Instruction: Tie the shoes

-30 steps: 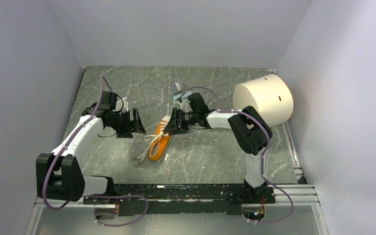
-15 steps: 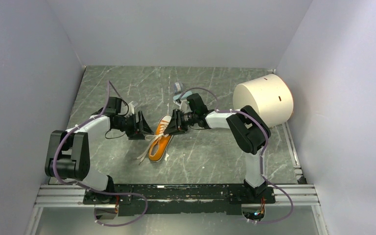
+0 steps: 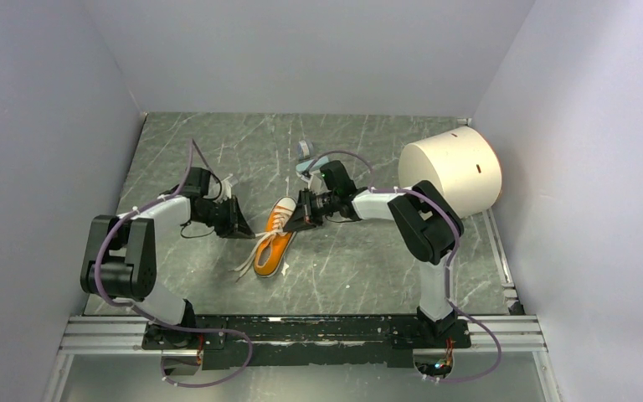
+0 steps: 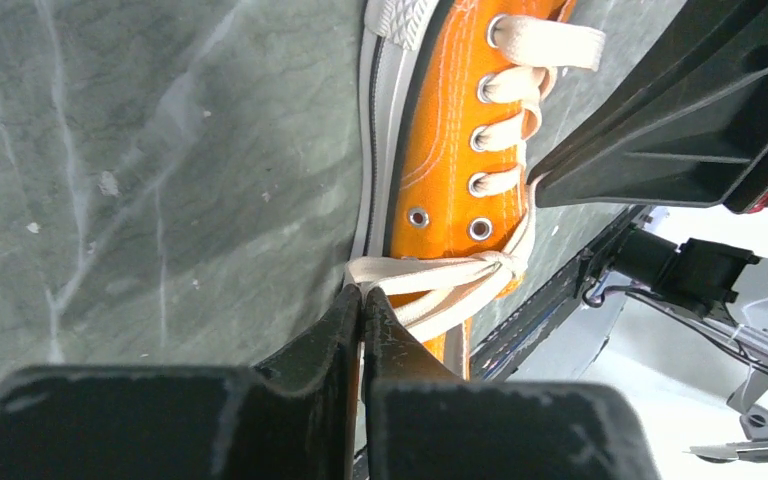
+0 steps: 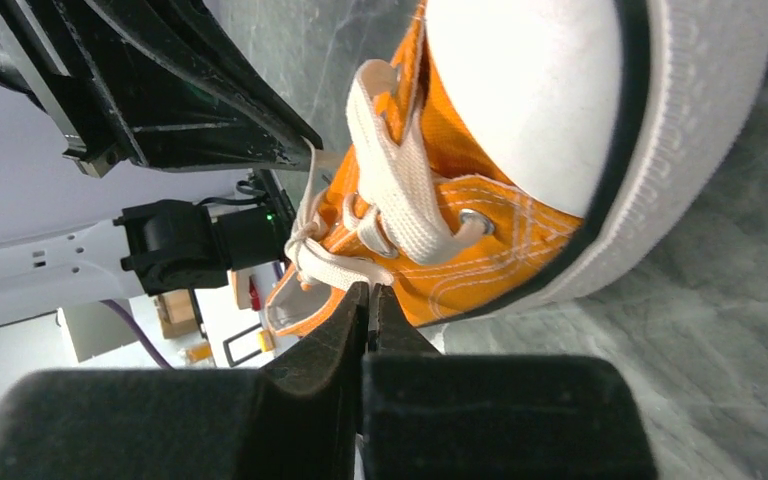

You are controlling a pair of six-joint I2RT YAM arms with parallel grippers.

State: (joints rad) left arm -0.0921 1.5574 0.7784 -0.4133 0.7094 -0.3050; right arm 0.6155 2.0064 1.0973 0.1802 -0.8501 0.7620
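In the centre of the top view the orange sneaker [image 3: 275, 243] lies on the desk [image 3: 368, 260]. Its laces [image 4: 430, 285] appear tied in a bow. The left hand [image 4: 362, 300] and right hand [image 5: 370, 300] are each closed tight on a strand. The bow is already made.

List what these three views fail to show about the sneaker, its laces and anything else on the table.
- Heel of the sneaker: hidden behind the left fingers in the left wrist view.
- Pale blue item beyond the right arm: too small in the top view to identify.
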